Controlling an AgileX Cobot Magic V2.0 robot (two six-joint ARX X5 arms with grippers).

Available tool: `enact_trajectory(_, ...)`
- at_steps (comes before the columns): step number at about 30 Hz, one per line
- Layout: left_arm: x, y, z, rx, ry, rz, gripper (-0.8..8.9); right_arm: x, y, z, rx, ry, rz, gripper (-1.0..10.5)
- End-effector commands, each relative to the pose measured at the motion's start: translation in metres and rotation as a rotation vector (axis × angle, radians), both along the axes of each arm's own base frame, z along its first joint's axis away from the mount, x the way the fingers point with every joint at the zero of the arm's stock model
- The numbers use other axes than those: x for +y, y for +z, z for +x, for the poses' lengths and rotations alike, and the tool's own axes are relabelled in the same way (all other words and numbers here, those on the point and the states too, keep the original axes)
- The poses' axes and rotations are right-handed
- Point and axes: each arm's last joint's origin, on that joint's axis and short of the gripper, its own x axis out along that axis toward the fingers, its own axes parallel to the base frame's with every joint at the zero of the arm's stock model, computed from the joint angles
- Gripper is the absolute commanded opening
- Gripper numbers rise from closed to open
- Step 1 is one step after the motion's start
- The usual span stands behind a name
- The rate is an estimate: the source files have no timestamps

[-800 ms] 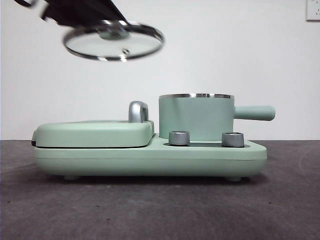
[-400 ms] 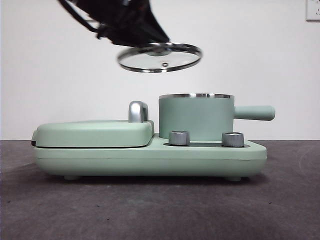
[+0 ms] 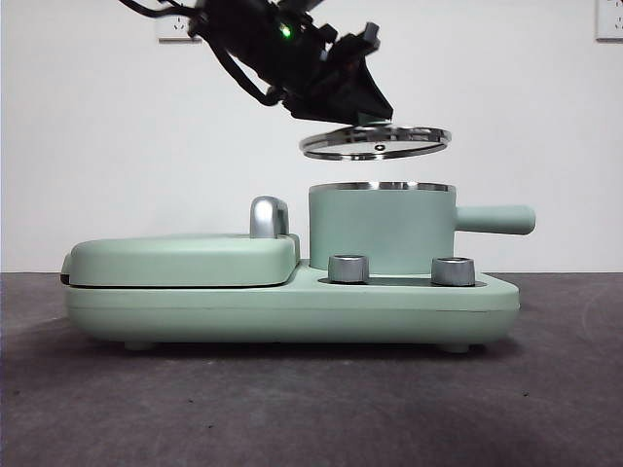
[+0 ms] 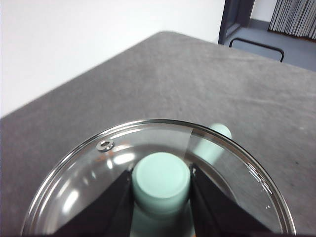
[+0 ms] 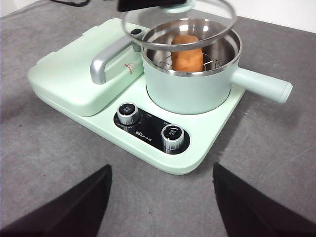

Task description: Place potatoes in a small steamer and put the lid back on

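Observation:
The small steamer [image 3: 382,229] [image 5: 190,86] is a mint-green pot with a steel rim and a straight side handle, standing on the right half of the cooker. Inside it, on a wire rack, lies the orange-brown potato [image 5: 187,59]; the front view hides it behind the pot wall. The glass lid [image 3: 376,142] [image 4: 163,182] [image 5: 178,22] hovers level a short way above the pot's rim, slightly off to the griddle side. My left gripper [image 3: 336,92] [image 4: 162,185] is shut on the lid's mint-green knob [image 4: 162,181]. My right gripper [image 5: 160,197] stands open, back from the cooker's front.
The mint-green cooker base [image 3: 292,306] [image 5: 197,153] carries a flat hinged griddle [image 3: 180,258] [image 5: 74,74] with a chrome handle [image 3: 269,216] beside the pot, and two steel dials [image 3: 349,269] [image 3: 453,270] at its front. Dark grey table all round.
The left gripper has carried the lid to the right and down, from high over the griddle to just above the steamer's rim. Nothing else moved.

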Motion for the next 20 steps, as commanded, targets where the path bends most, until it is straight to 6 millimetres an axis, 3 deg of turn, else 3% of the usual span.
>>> enact_trajectory(1, -0.010, 0.006, 0.009, -0.058, -0.010, -0.021, 0.12, 0.001, 0.000, 0.000, 0.017, -0.001, 0.017, 3.2)
enact_trajectory(10, -0.017, -0.011, 0.021, -0.063, -0.002, -0.023, 0.12, 0.000, -0.001, -0.001, 0.036, -0.004, 0.015, 3.2)
enact_trajectory(20, -0.018, -0.017, 0.022, -0.075, 0.007, 0.017, 0.12, 0.000, -0.002, -0.001, 0.040, -0.005, 0.013, 3.2)
